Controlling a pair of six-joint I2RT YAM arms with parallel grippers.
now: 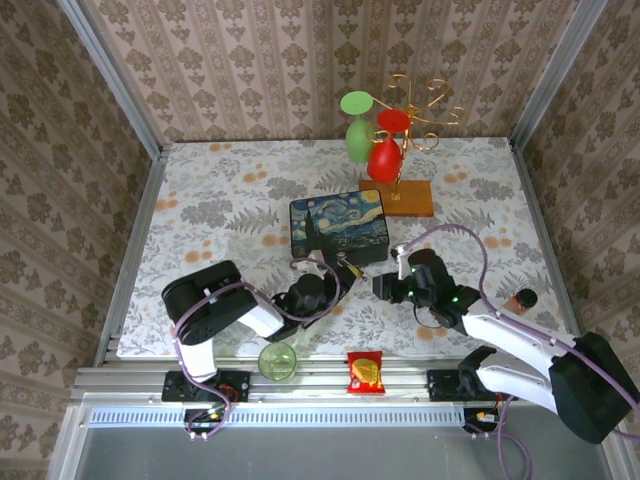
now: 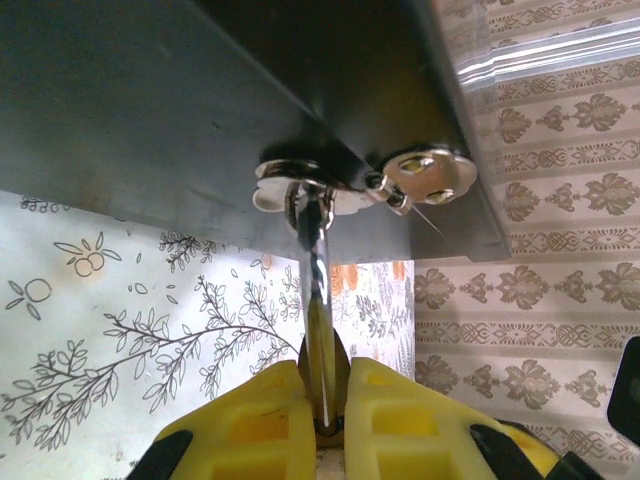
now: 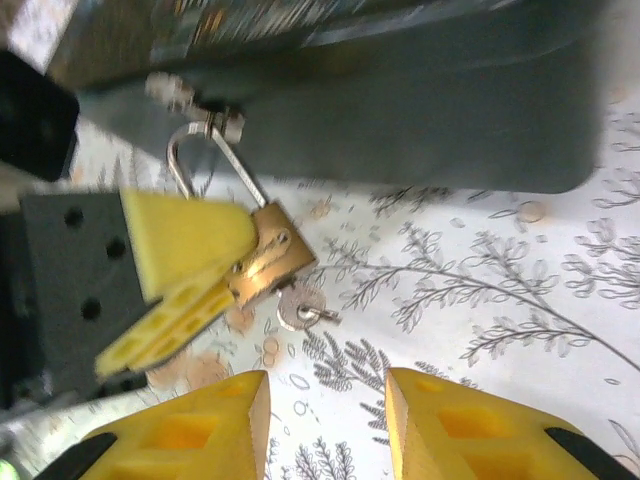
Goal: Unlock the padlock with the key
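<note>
**Figure. Padlock task, early stage: lock held, key not yet turned.**

**Left:** the left gripper (image 2: pixel 323 378) is closed tightly on the padlock (image 3: pixel 272 258), its yellow fingers clamping the brass body from both sides. Straight ahead of these fingertips, the thin silver shackle (image 3: pixel 186 152) rises to the latch (image 2: pixel 300 186) on the dark front wall of the painted box (image 1: pixel 338 225) and passes through it. The padlock therefore hangs on the box, its body between the left fingertips.

**Centre:** a small silver key (image 3: pixel 302 311) sits at the free end of the padlock body, on the side away from the shackle. It is touching that end. The right wrist view shows its blade seated in the keyhole.

**Right:** the right gripper (image 3: pixel 326 400) is partly open and holds nothing. The key lies a little ahead of its fingertips, roughly in line with the gap between them.

**Progress, as judged:** steadying the lock appears done. The shackle shows no clear sign of having sprung, though one leg is hidden behind a left finger. What remains is to grasp the key, turn it and free the shackle.
</note>
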